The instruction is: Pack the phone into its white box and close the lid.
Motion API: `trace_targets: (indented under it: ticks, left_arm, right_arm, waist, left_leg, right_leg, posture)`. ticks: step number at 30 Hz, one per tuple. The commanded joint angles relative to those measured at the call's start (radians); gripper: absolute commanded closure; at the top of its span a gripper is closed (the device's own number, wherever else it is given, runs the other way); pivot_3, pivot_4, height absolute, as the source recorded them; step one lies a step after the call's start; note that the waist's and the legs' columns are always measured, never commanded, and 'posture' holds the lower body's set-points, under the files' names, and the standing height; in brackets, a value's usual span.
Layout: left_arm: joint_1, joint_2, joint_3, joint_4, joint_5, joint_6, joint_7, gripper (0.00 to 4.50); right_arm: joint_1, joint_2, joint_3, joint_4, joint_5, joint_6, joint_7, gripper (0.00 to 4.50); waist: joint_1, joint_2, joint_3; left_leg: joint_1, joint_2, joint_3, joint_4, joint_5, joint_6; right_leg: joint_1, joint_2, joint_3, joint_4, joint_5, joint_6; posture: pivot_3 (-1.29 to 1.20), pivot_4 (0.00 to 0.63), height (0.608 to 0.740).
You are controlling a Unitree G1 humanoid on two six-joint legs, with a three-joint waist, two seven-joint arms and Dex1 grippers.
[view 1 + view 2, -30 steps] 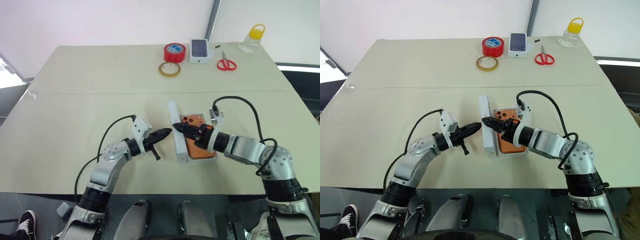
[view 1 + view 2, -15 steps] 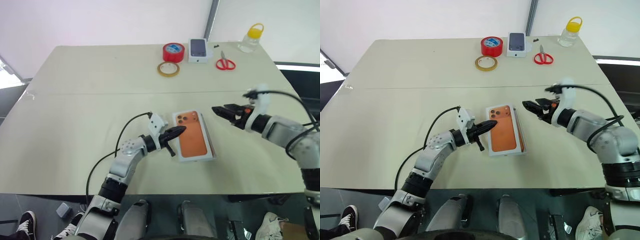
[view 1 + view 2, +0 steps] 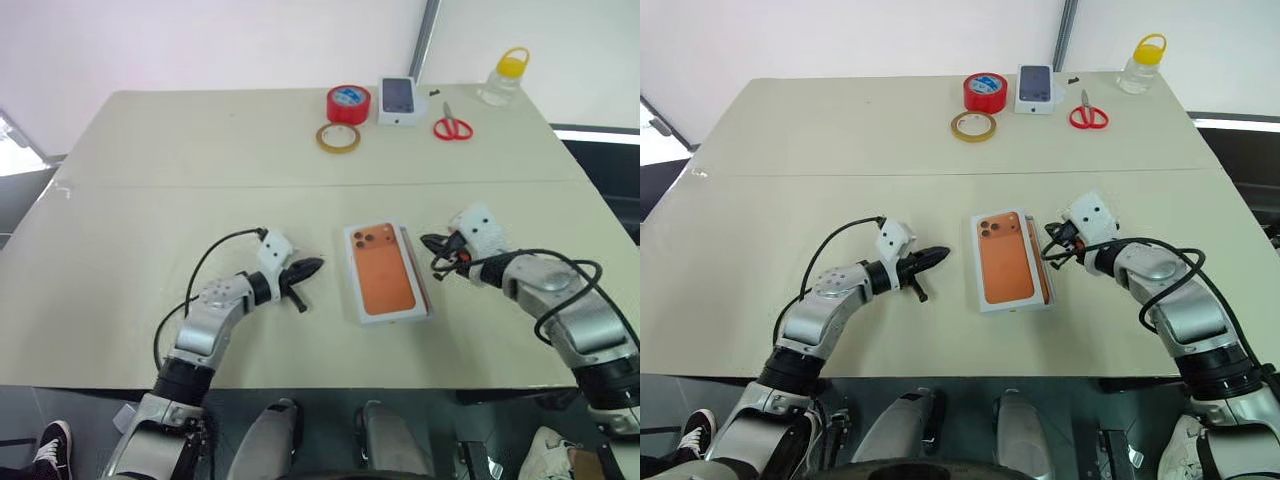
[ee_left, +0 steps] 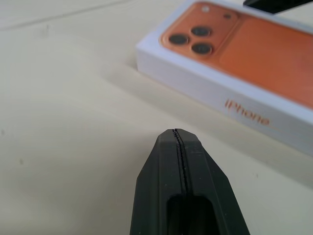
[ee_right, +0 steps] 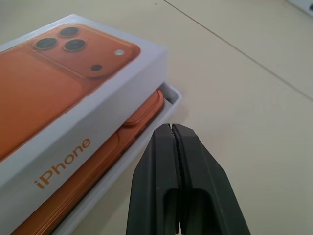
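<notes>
A pale table (image 3: 150,150) under a white wall carries the lid (image 3: 385,270), printed with an orange phone picture, askew over the white box (image 5: 172,99); the phone (image 5: 142,115) peeks out at its 3 o'clock edge. Left gripper (image 3: 312,267) at 9 o'clock and right gripper (image 3: 432,243) at 3 o'clock sit clenched, empty. Bare tabletop surrounds them; red tape roll (image 3: 349,104) and scissors (image 3: 453,127) line the far edge.

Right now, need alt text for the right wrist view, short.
A white lid printed with an orange phone picture sits askew on the white box, leaving the orange phone exposed along one side. The right gripper, fingers shut and empty, points at that open edge above the beige table.
</notes>
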Motion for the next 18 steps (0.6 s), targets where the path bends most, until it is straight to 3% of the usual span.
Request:
trace_targets:
  ticks: [1, 7, 18]
  left_arm:
    - [-0.006, -0.008, -0.057, -0.024, 0.034, -0.02, -0.015, 4.5]
    - [-0.02, -0.049, -0.094, 0.011, 0.057, -0.03, -0.011, 4.5]
    - [-0.089, -0.135, -0.127, 0.076, 0.076, -0.006, -0.006, 4.5]
  right_arm:
    - [0.016, -0.017, -0.016, -0.032, -0.077, -0.092, 0.05, 4.46]
    - [0.089, -0.017, -0.033, -0.089, -0.114, -0.14, 0.131, 4.46]
    - [0.113, 0.02, -0.082, -0.125, -0.126, -0.106, 0.153, 4.46]
  waist:
    - [0.004, 0.0, 0.0]
    - [0.018, 0.0, 0.0]
    - [0.018, 0.0, 0.0]
  left_leg:
    - [0.0, 0.0, 0.0, 0.0, 0.0, 0.0]
    - [0.0, 0.001, 0.0, -0.002, 0.0, 0.0]
    - [0.0, 0.0, 0.0, -0.001, 0.0, 0.0]
  right_leg:
    - [0.0, 0.0, 0.0, 0.0, 0.0, 0.0]
    - [-0.001, 0.0, 0.0, 0.0, 0.0, 0.0]
    - [0.0, 0.0, -0.001, -0.001, 0.0, 0.0]
  posture:
    - [0.0, 0.15, 0.74]
    - [0.0, 0.15, 0.74]
    - [0.0, 0.15, 0.74]
